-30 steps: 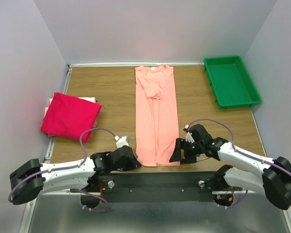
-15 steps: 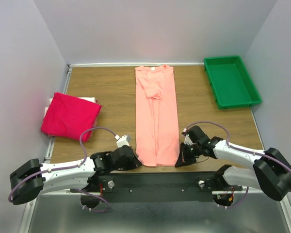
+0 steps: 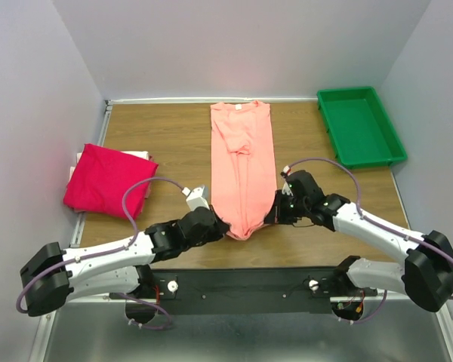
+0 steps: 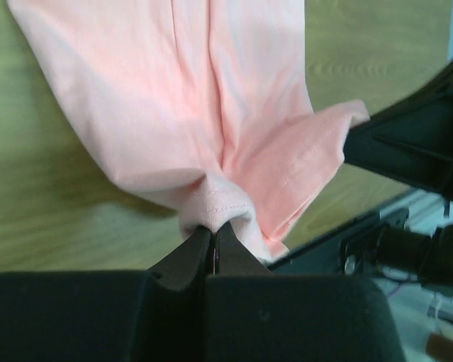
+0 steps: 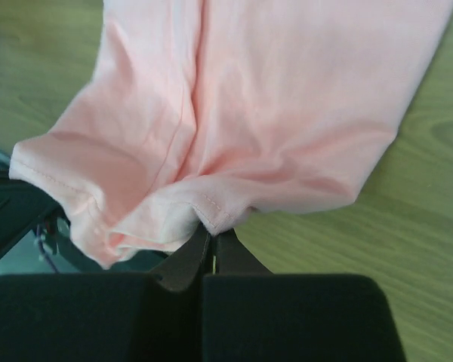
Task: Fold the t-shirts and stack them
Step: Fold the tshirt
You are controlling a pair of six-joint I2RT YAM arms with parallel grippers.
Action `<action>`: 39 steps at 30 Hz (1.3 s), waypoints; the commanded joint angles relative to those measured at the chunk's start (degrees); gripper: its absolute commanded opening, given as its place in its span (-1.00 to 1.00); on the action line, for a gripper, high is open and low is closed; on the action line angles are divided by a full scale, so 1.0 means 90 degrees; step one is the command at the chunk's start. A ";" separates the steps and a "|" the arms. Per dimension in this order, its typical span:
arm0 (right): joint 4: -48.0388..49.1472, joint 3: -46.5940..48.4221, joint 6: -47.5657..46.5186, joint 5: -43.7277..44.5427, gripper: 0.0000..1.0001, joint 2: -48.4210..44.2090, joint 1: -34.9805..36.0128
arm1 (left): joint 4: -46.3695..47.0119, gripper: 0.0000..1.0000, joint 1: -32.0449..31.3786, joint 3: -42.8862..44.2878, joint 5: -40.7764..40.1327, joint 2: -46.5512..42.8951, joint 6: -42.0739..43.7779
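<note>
Table (image 3: 174,143): wood-grain top, pale walls (image 3: 234,45) on three sides.
Salmon t-shirt (image 3: 244,166): long narrow strip down the middle, collar at the far edge, near hem bunched and off the wood.
Magenta t-shirt (image 3: 109,179): folded, at the left edge, well apart.
Green tray (image 3: 360,127): far right corner.

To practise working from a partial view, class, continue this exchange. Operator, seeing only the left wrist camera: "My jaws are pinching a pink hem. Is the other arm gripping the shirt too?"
Observer: Yes. The right wrist view shows the right jaws shut on the hem of the salmon t-shirt.
Operator: Where does the rest of the shirt lie?
Observer: From above it runs as a long narrow strip, with its collar end flat on the table near the far edge.
Operator: And the other shirt?
Observer: The magenta t-shirt lies folded at the table's left side, apart from the salmon one.
</note>
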 commanded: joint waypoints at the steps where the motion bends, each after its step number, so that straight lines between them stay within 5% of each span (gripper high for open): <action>1: 0.0053 0.0588 -0.0078 0.1426 -0.99 0.0119 0.0031 | 0.0158 -1.00 0.0575 0.0528 -0.0554 0.0569 0.0839; 16: 0.0093 0.2746 -0.0185 0.3389 -0.99 0.1740 -0.0203 | 0.0363 -1.00 0.2002 0.2969 -0.0651 0.2581 0.2520; 39: 0.0366 0.4533 -0.0732 0.2912 -0.99 0.4082 -0.1073 | 0.0695 -1.00 0.3272 0.4620 0.0052 0.4895 0.3497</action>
